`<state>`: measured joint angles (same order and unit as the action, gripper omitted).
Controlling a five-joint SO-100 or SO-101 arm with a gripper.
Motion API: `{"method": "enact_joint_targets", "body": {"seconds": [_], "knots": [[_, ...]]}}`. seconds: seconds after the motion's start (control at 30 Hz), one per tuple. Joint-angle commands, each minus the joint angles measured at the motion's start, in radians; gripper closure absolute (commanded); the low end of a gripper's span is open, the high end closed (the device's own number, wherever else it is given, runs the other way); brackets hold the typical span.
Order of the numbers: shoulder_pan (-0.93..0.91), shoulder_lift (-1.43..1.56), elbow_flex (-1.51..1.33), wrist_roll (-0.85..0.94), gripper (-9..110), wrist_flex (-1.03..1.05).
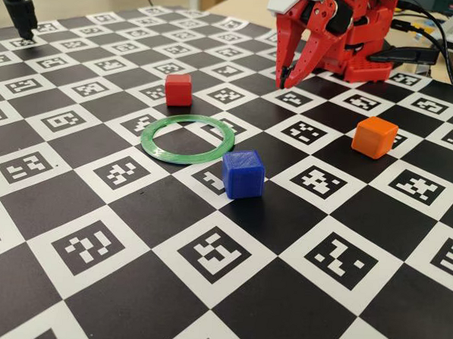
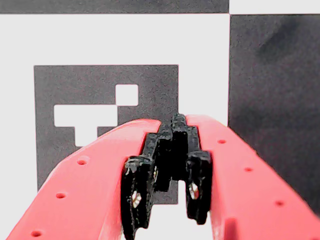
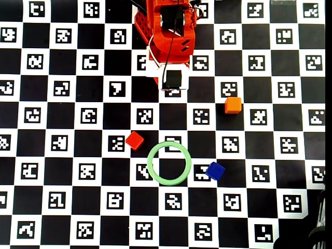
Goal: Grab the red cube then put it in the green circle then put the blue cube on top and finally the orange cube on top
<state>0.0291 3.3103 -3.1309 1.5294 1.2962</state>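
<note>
The red cube [image 1: 178,89] [image 3: 134,140] rests on the checkerboard mat just behind and left of the green circle [image 1: 147,139] [image 3: 149,163], whose centre is bare. The blue cube [image 1: 243,173] [image 3: 215,170] sits at the ring's near right edge in the fixed view. The orange cube [image 1: 374,137] [image 3: 233,105] lies farther right, alone. My red gripper [image 1: 283,81] [image 2: 179,122] hangs close to the arm's base, tips down just above the mat, shut with nothing in it. It is well behind all three cubes. The wrist view shows only mat markers under the fingers.
The red arm base [image 3: 166,26] stands at the mat's far edge. A black clamp stand [image 1: 22,14] is at the far left corner, and cables [image 1: 438,36] run at the far right. The mat [image 1: 133,210] is a black-and-white marker board.
</note>
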Motion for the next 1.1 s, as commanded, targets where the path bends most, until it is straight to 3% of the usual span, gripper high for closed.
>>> {"method": "enact_joint_targets", "body": {"seconds": [0.0,0.77,1.07], "knots": [[0.002,0.049,-0.051,-0.003,107,0.064],[0.011,0.049,-0.037,-0.064,107,0.058],[0.012,-0.313,0.448,-0.310,107,0.181]]}}
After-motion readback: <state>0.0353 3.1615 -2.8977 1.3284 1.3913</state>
